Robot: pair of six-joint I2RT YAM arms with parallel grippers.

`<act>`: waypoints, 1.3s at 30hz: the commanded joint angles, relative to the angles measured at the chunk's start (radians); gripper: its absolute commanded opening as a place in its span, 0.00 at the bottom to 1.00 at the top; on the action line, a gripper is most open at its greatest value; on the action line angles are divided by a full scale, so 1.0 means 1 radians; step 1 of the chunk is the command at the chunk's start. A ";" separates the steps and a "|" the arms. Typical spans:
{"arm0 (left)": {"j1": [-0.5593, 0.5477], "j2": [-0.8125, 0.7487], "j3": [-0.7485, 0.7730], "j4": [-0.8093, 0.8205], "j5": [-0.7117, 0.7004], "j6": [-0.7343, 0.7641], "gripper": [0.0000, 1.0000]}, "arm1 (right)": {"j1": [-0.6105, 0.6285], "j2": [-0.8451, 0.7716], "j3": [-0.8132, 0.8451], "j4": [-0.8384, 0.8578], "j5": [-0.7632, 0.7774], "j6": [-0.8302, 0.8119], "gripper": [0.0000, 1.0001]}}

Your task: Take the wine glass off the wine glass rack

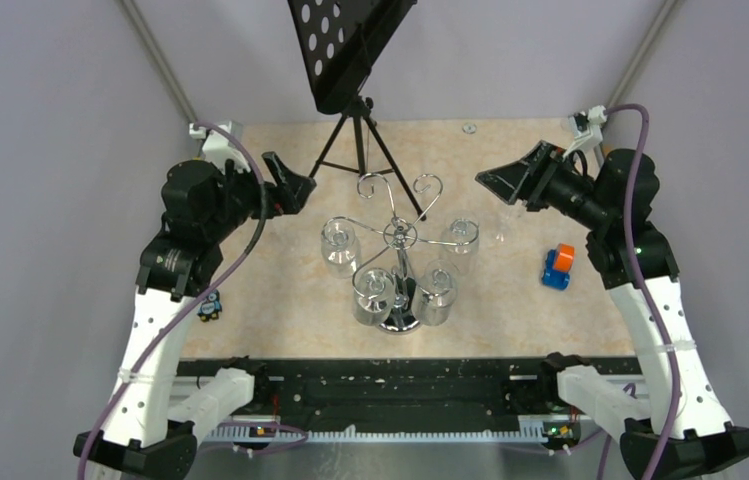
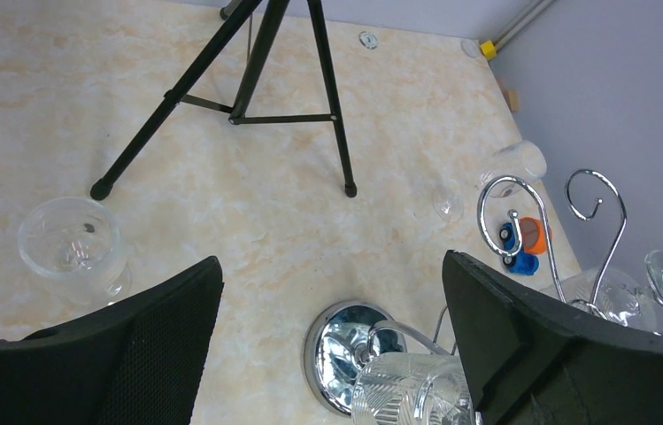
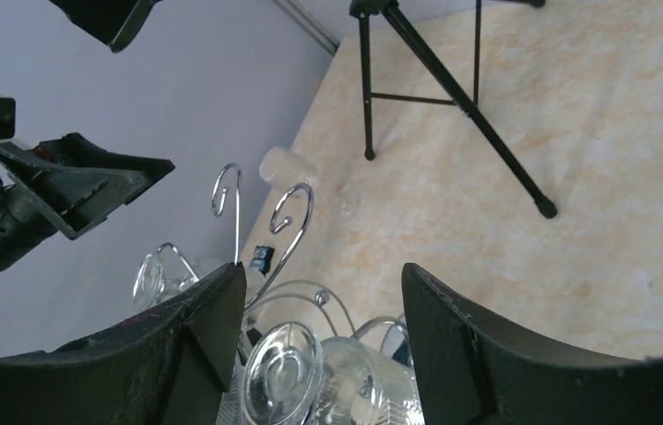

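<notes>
Plainly, both hands are empty. The right hand point(image 3: 320, 279) has its black fingers partly spread with nothing between them. The left hand point(image 2: 332, 261) is spread wider and also holds nothing.

The wine glass rack point(image 1: 405, 236) is a shiny chrome wire stand with a round mirrored base, a central post and curled scroll arms. It sits between the two hands, lower than both and a little nearer the arm bases. Four clear, cut-patterned glasses point(image 1: 373, 288) hang from it bowl-down by their feet, and the two scrolls on its far side are bare. The wine glass point(image 1: 462, 238) closest to the right hand hangs lower than its fingertips and to their inner side, apart from them.

Another clear stemmed glass point(image 2: 512, 165) seems to lie on its side on the pale marbled table point(image 1: 270, 320), almost under the right hand. One more clear glass point(image 2: 71, 246) stands on the table below the left hand, to the outer side of its fingers. A black tripod music stand point(image 1: 355, 60) stands beyond both hands.

The hanging wine glass will likely be light, rigid, slick and easily broken, with the thin stem as its weakest part. The bowl looks like the best hold, since it is broad, ribbed for some friction and reachable from the side. A gentle squeeze would suit. The glass could then slide outward along the wire so the foot clears the scroll without knocking its neighbours, which hang near.
</notes>
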 commanded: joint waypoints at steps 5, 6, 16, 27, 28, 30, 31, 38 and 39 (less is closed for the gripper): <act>0.006 -0.037 -0.034 0.061 0.047 0.041 0.97 | -0.001 -0.041 -0.042 -0.066 -0.114 0.122 0.59; 0.006 -0.037 -0.035 0.062 0.045 0.043 0.97 | -0.001 -0.046 -0.049 -0.071 -0.119 0.126 0.58; 0.006 -0.030 -0.042 0.073 0.030 0.055 0.96 | 0.017 -0.055 -0.116 -0.056 -0.198 0.186 0.49; 0.006 -0.023 -0.040 0.073 0.014 0.071 0.97 | 0.022 -0.069 -0.135 0.022 -0.278 0.286 0.42; 0.006 -0.023 -0.040 0.073 0.013 0.071 0.96 | 0.022 -0.068 -0.135 0.021 -0.281 0.289 0.41; 0.006 -0.023 -0.043 0.073 0.012 0.071 0.97 | 0.023 -0.066 -0.140 0.035 -0.297 0.300 0.39; 0.006 -0.024 -0.044 0.072 0.010 0.071 0.96 | 0.023 -0.068 -0.139 0.039 -0.301 0.304 0.38; 0.006 -0.038 -0.056 0.088 0.013 0.079 0.96 | 0.027 -0.068 -0.137 0.020 -0.302 0.297 0.39; 0.006 -0.039 -0.056 0.088 0.010 0.080 0.96 | 0.025 -0.064 -0.137 0.002 -0.293 0.284 0.40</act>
